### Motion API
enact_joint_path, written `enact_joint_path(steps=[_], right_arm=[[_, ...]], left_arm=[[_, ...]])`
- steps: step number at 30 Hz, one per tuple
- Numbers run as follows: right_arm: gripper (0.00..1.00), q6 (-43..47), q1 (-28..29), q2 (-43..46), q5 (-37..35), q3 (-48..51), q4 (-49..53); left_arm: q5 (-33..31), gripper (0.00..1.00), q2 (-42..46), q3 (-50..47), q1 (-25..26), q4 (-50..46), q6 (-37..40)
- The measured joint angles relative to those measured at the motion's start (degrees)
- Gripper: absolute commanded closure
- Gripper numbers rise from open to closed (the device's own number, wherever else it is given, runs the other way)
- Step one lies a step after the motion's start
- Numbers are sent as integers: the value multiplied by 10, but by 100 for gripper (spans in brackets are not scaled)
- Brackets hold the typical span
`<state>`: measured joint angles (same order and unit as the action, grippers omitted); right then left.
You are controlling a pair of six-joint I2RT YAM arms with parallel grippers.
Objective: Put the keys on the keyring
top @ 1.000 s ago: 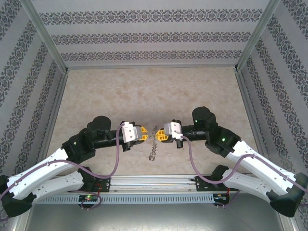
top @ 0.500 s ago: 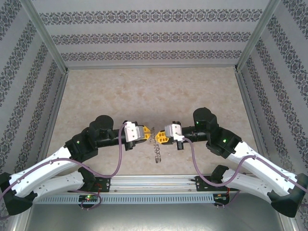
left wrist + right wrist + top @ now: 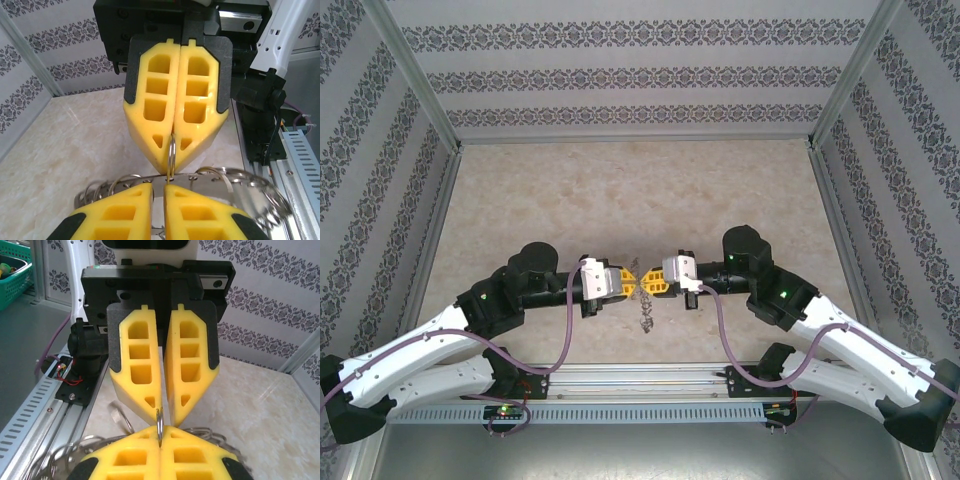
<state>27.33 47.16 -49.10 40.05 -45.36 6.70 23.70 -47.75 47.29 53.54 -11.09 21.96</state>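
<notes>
- The keyring (image 3: 646, 312) is the nearest of the task's things. Most of it hangs just on the near side of the place where your two grippers meet, above the near middle of the table (image 3: 620, 190).
- I judge that lifting and presenting the keyring is done, because the right tool carries it. The threading itself is what remains.
- Whether the key already sits among the loops, the pictures do not let me tell.
- The right gripper (image 3: 652, 284) has its jaws fully together. At the very tips they pinch one small loop (image 3: 171, 152) of the keyring, and this loop stands upright.
- The left gripper (image 3: 628, 282) has its jaws narrow, with only a thin slit between them. They seem to clamp nothing. This is my reading, because the tips are partly hidden.
- For the pose, both bases sit at the near edge of the table. Your white upper links run inward from the near corners to the bent elbows.
- The two black forearms are raised and almost level, and they point at each other along the left-right line. The yellow tips are almost touching, left against right.
</notes>
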Motion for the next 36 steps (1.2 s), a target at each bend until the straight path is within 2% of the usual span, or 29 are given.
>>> enact_joint_path(steps=[16,21,26,31,32,35,36], right_arm=[[100,-7,4,6,-6,9,-21],[100,-12,4,7,-5,9,-23],[100,-15,4,14,-3,14,-23],[100,-16,4,16,-4,15,-23],[97,-16,4,16,-5,15,-23],[79,-17,4,16,-16,15,-22],[76,-17,6,17,-22,15,-19]], left_arm=[[0,82,1,0,14,8,-1],[0,87,1,0,16,16,-1],[-2,100,0,0,17,20,-1],[-5,100,0,0,19,21,-3],[-7,100,0,0,20,21,-2],[-14,100,0,0,20,20,2],[-17,100,0,0,20,16,3]])
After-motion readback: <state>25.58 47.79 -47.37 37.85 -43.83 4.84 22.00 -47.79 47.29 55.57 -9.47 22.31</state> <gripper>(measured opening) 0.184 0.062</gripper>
